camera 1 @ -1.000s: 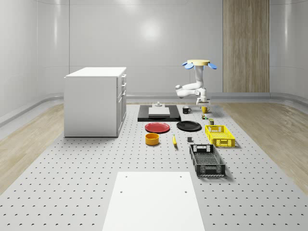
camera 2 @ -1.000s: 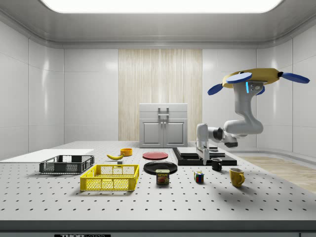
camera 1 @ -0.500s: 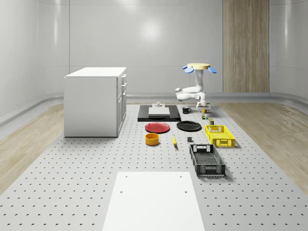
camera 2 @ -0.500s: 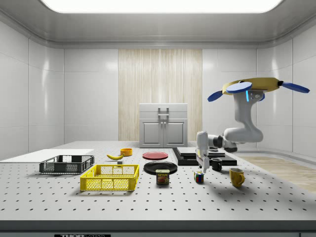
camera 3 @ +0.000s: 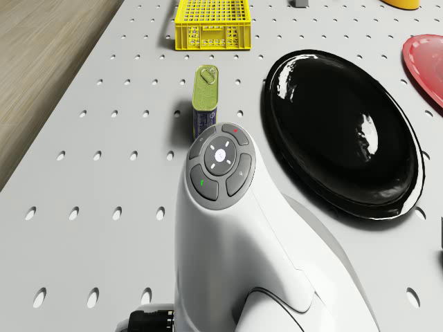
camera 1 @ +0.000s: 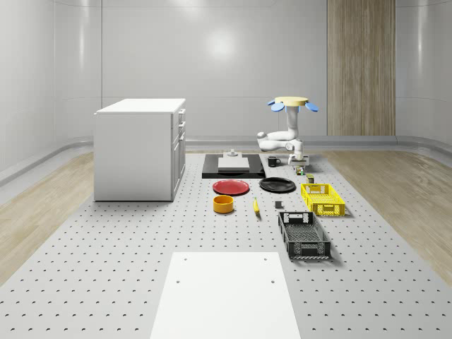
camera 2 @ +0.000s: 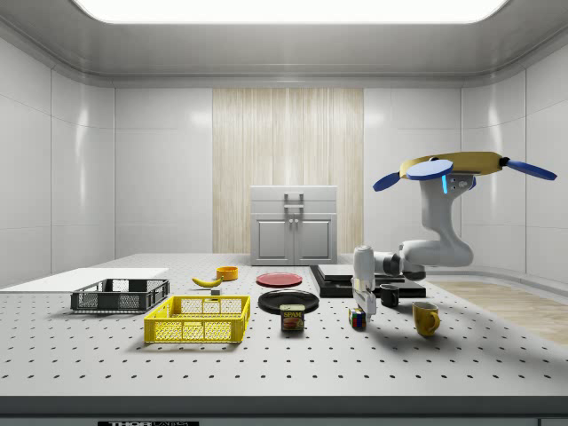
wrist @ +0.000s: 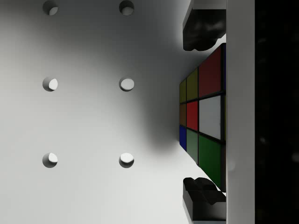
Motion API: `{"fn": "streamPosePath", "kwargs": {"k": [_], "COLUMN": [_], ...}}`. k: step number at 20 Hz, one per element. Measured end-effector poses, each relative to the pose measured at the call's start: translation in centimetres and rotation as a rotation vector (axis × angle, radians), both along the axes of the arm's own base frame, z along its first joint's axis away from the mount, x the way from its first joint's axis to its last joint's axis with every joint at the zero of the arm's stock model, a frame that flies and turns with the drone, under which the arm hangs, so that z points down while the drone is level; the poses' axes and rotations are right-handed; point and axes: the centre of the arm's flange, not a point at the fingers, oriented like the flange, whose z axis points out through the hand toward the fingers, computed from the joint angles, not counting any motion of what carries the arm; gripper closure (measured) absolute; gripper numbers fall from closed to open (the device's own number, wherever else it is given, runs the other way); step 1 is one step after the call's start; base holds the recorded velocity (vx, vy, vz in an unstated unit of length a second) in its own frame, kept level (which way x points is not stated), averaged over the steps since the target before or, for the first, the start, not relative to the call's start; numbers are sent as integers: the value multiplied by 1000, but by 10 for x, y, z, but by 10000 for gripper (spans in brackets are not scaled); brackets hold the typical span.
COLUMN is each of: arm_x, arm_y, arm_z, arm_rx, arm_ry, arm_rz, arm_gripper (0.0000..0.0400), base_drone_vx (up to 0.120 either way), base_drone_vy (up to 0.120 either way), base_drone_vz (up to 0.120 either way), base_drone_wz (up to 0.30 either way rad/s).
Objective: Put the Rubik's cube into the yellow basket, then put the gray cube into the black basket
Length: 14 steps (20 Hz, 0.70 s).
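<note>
Pale walls, white cabinet [camera 1: 140, 148]

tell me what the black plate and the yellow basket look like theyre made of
Black plate: looks like glazed ceramic or glossy plastic; its surface carries sharp white highlights and mirror-like reflections. Yellow basket: looks like matte moulded plastic; its floor and walls are an open grid in one even yellow, with no shine. Being simulator renders, neither can be told for sure.

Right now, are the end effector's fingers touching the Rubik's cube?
Apart: the wrist view shows small gaps between the fingers and the Rubik's cube, which sits between them.
</note>
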Motion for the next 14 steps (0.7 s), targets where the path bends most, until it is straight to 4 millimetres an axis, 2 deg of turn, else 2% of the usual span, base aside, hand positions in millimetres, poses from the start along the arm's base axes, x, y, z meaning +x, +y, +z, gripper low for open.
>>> {"fn": "streamPosePath", "kwargs": {"k": [14], "arm_x": [32], "arm_y": [0], "arm_z": [0], "arm_rx": [0], "arm_ry": [0], "arm_rz": [0], "arm_gripper": [0], "base_drone_vx": [0], "base_drone_vy": [0], "base_drone_vz": [0], "base_drone_wz": [0]}}
